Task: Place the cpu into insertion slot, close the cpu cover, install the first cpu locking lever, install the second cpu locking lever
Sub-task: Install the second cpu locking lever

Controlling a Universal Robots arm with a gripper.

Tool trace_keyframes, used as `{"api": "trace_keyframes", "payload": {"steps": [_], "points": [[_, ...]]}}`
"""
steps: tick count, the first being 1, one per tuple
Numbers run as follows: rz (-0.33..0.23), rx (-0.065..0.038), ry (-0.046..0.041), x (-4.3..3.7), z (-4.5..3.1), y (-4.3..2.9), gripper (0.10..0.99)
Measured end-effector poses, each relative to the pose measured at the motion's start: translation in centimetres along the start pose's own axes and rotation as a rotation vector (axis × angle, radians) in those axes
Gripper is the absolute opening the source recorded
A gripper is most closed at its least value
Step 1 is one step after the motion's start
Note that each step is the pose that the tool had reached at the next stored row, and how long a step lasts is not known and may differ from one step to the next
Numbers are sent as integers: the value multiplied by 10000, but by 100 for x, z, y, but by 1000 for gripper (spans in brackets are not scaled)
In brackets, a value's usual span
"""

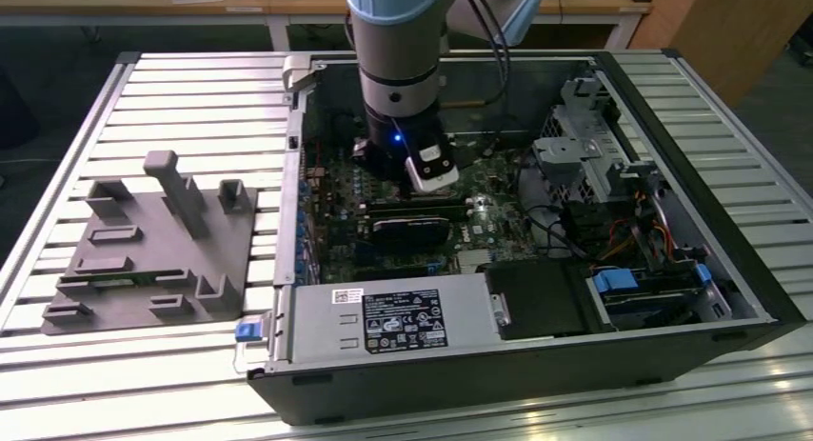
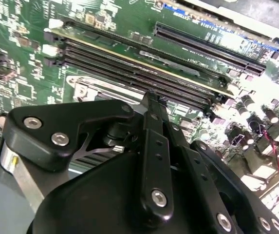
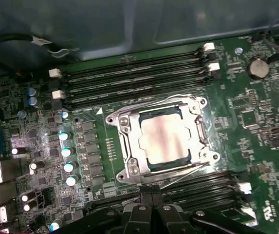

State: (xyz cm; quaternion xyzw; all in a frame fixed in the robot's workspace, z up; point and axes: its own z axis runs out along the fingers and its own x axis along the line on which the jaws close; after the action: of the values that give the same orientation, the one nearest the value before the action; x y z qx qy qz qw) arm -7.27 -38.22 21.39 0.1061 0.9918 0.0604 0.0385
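While its black fingers [image 2: 154, 146] press together with nothing between them, the claw [image 3: 146, 197] hangs low inside an open computer case [image 1: 711, 174], just above the green motherboard [image 3: 256, 122]. Near the fingertips in the first wrist view, the cpu [image 3: 162, 139] lies flat in the insertion slot [image 3: 124, 146], its dull silver top showing through the window of the cpu cover [image 3: 197, 124], which is down over it. Long black memory slots [image 3: 134, 80] flank the socket. Beside the case, a grey fixture [image 1: 152, 250] stands on the slatted counter [image 1: 64, 365].
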Motion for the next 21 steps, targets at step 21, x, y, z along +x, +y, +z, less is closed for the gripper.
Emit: {"api": "trace_keyframes", "payload": {"steps": [21], "points": [[-170,-1063,252,36,137,-193,106]]}}
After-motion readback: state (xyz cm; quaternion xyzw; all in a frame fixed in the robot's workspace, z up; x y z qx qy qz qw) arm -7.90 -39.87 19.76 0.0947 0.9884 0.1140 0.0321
